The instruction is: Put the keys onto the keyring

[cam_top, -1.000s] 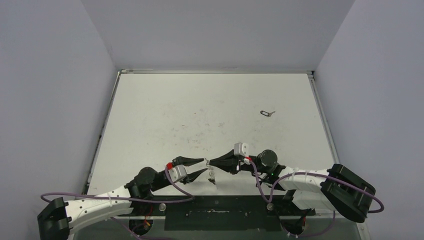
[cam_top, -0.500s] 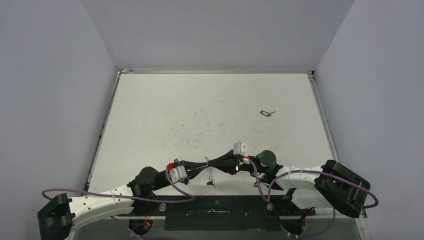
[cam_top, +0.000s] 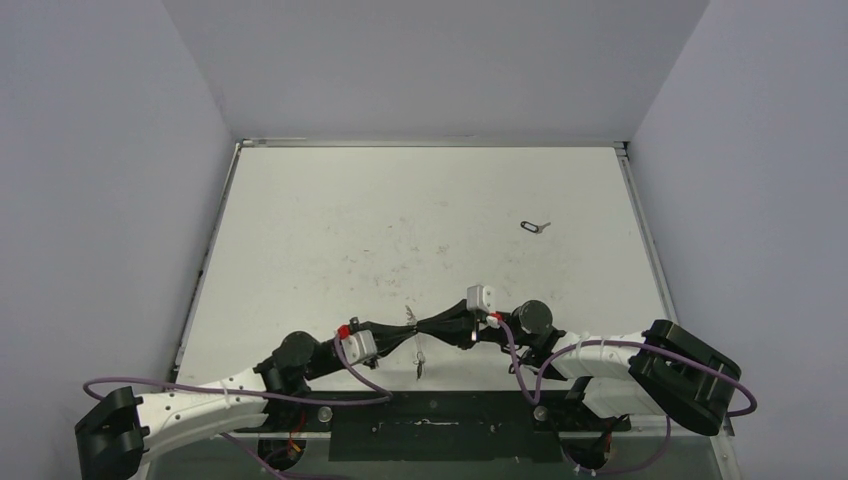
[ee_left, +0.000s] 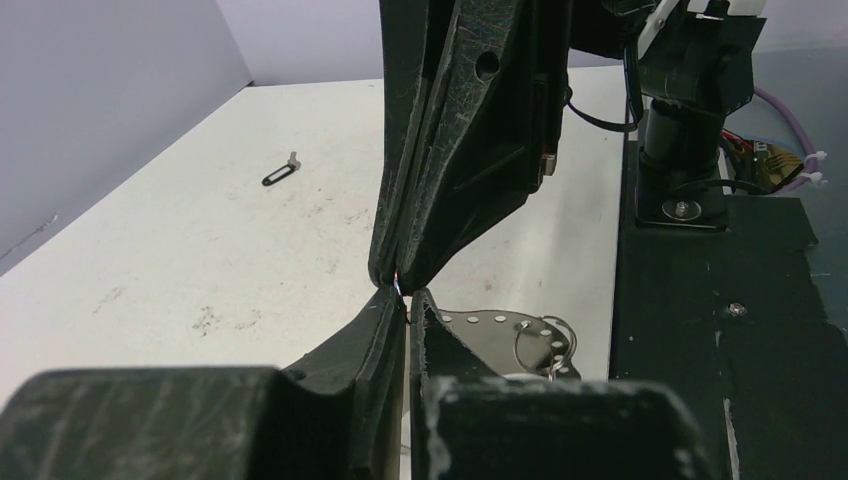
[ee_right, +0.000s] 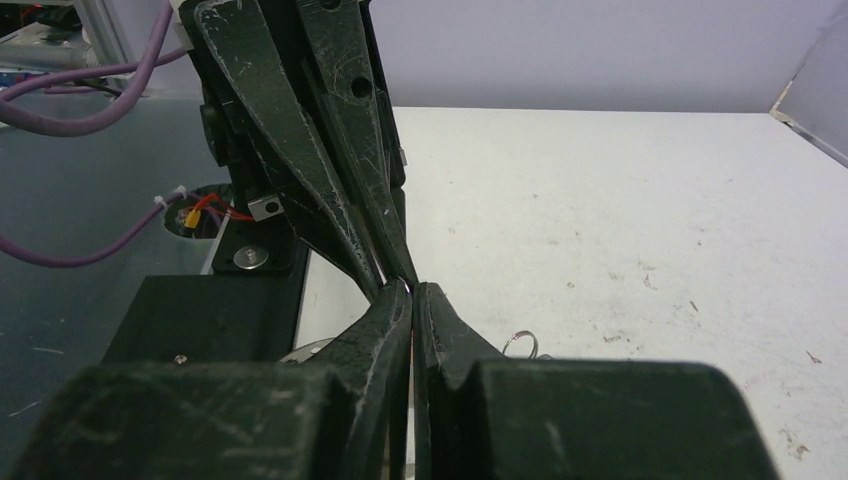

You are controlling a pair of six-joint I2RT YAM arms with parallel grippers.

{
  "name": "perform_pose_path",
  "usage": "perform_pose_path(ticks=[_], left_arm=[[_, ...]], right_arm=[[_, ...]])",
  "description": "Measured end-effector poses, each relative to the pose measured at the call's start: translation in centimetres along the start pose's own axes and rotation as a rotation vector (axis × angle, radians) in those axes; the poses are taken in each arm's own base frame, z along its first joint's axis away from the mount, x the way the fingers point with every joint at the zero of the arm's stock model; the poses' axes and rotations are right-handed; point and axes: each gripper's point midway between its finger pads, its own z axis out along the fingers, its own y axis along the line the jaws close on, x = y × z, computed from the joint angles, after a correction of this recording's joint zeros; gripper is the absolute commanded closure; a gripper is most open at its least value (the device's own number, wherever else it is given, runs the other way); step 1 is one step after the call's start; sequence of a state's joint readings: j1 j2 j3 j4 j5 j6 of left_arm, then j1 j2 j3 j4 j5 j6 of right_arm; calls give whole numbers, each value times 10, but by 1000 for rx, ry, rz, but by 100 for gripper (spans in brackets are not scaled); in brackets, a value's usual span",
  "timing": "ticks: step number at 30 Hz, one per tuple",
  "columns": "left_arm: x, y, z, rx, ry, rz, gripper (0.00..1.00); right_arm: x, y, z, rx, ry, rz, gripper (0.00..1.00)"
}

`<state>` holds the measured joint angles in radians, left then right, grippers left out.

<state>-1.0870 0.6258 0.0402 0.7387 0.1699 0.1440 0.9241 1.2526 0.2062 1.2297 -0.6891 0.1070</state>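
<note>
1. Left gripper [ee_left: 404,300] and right gripper [ee_right: 413,292]: tips meeting, each closed tight on the keyring [cam_top: 418,360] (it dangles below).
2. Keys [cam_top: 535,226]: lying well apart on the scuffed white table [cam_top: 330,230], far right; grey walls [cam_top: 430,60] enclose 3 sides.

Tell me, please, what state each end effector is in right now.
Left end effector: closed, apparently pinching the keyring wire.
Right end effector: closed, apparently pinching the same keyring, tip to tip with the left.

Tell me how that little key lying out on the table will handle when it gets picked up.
The key is tiny and lies flat on the table, so it is probably light but hard to pinch. Its black loop seems loosely joined, so it likely swings.
</note>
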Motion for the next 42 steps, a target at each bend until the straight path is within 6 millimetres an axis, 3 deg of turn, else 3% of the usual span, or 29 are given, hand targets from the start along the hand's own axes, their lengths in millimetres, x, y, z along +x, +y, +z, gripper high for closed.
perform_pose_path(ticks=[3, 6, 10, 14, 20, 28, 33, 42], left_arm=[[0, 1, 1, 0, 14, 0, 100], [3, 1, 2, 2, 46, 2, 100], [3, -1, 3, 28, 115, 1, 100], [-1, 1, 4, 31, 191, 1, 100], [-5, 9, 5, 30, 367, 2, 100], [17, 11, -2, 61, 645, -4, 100], [16, 12, -5, 87, 732, 9, 100], [17, 11, -11, 130, 792, 42, 100]], right_arm=[[0, -2, 0, 9, 1, -6, 100], [3, -3, -2, 16, 16, -6, 78], [2, -7, -6, 47, 45, -24, 59], [-13, -5, -12, 55, 41, -84, 49], [-30, -4, -20, 66, 47, -163, 51], [-3, -5, -21, 45, 159, -147, 67], [12, -7, -19, 33, 217, -130, 68], [23, -11, -10, 16, 243, -119, 68]])
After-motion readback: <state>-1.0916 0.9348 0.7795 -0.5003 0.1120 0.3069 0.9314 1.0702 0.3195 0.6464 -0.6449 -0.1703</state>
